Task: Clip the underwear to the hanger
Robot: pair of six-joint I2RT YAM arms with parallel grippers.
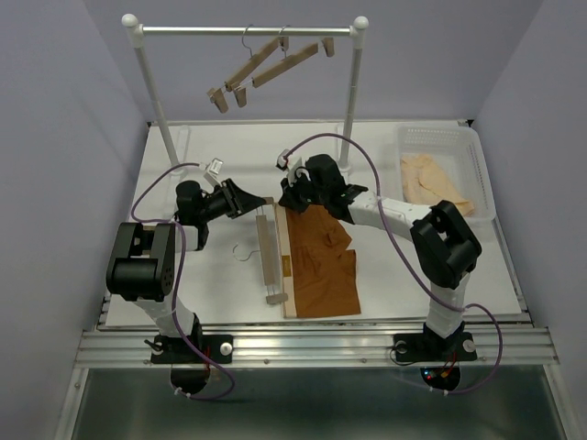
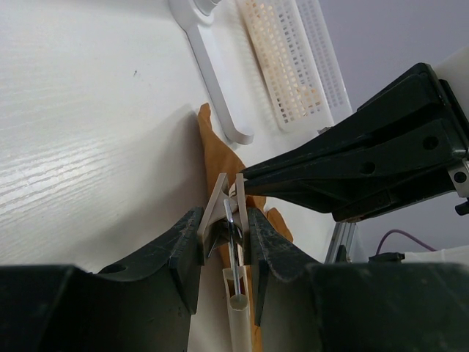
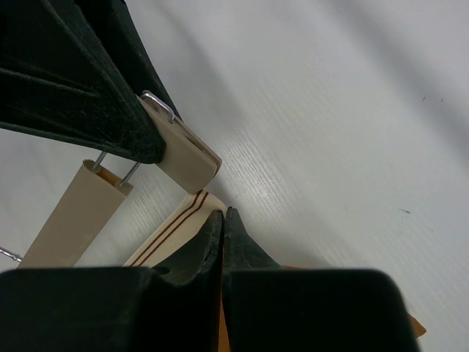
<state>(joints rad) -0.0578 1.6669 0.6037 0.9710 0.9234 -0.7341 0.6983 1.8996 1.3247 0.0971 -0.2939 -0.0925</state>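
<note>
The hanger's far end is held up off the white table, the hanger's wire hook to the left. The rust-brown underwear [image 1: 319,261] lies beside it on the right, its tan waistband along the bar. My left gripper [image 1: 252,203] is shut on the hanger's far-end clip [image 2: 227,216] and squeezes it. My right gripper [image 1: 292,197] is shut on the far corner of the striped waistband [image 3: 172,231], right next to that clip [image 3: 187,158]. In the right wrist view the gripper [image 3: 223,220] pinches thin fabric. The hanger bar [image 3: 73,213] shows at the left there.
A garment rack [image 1: 246,30] stands at the back with two more wooden hangers [image 1: 266,64] on it. Its right post [image 1: 351,101] stands just behind my right arm. A white basket [image 1: 477,160] holding cream garments [image 1: 431,179] is at the back right.
</note>
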